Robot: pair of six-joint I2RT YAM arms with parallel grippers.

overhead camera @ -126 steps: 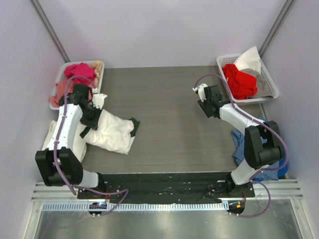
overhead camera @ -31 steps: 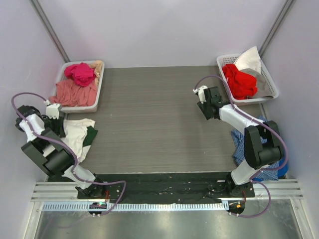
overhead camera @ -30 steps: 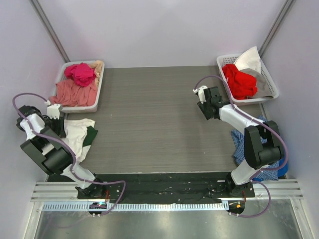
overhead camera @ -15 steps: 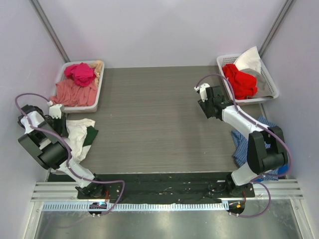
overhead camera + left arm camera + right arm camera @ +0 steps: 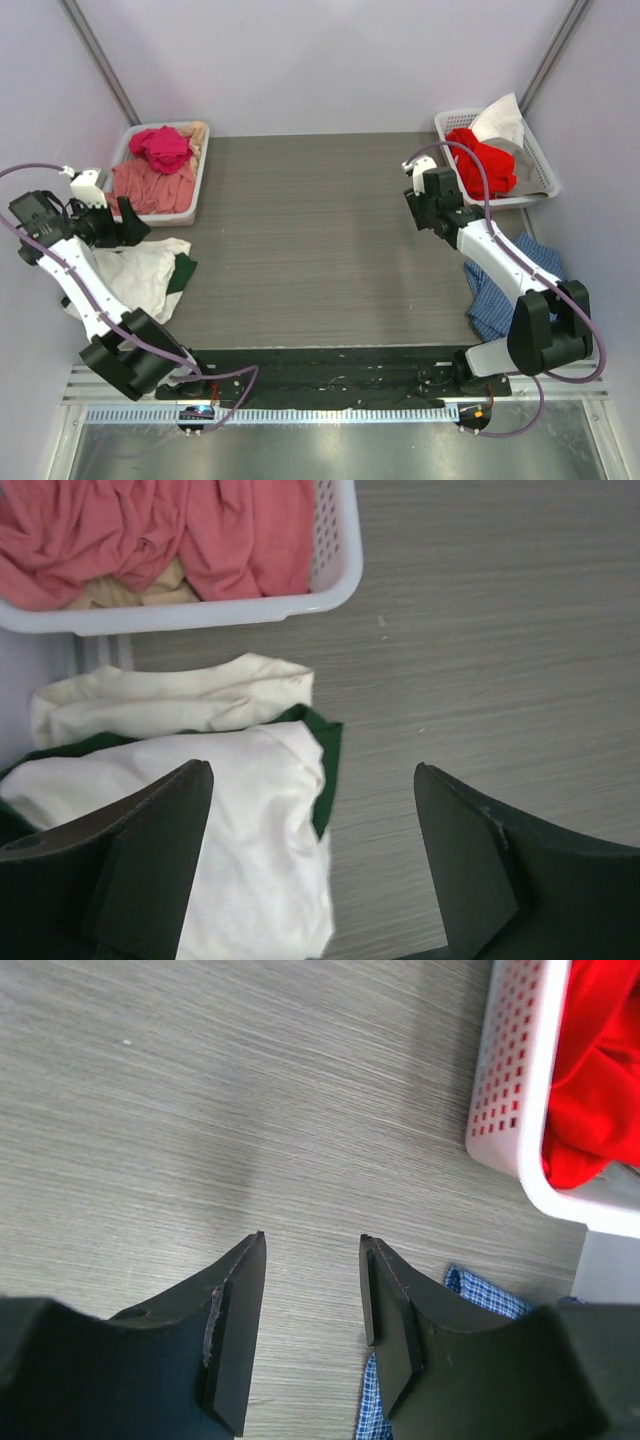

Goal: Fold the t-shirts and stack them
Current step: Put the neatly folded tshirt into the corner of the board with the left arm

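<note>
**A:** Eyes on the t-shirts [image 5: 145, 280]. Where are they sitting?

**B:** In a low pile on the surface [image 5: 320, 230], just on the near side of the pink basket [image 5: 200, 615]. A thin strip of grey wood-grain shows between the pile and the basket wall.

**A:** Talk me through the pile.

**B:** Two tees. The cream tee [image 5: 170, 695] lies closest to the basket, folded into a long flat band with soft creases. The white tee's dark green sleeve trim overlaps it, but only a narrow border of green peeks out. On top sits the white tee [image 5: 240, 860], puffy and a little rumpled, with rounded corners and a loose fold along the edge away from the basket's near-left corner.

**A:** And the left end effector [image 5: 310, 770]?

**B:** It hangs right over the pile, near the basket's front wall. Its jaws are spread wide and empty, with the stack showing between them.

**A:** What's in the basket itself?

**B:** Pink garments [image 5: 150, 530], bunched in a heap.

**A:** Right end effector [image 5: 312, 1245]?

**B:** Well apart from the pink basket, far across the surface to the right, above bare wood-grain. Its jaws are parted about halfway, gripping nothing.
</note>
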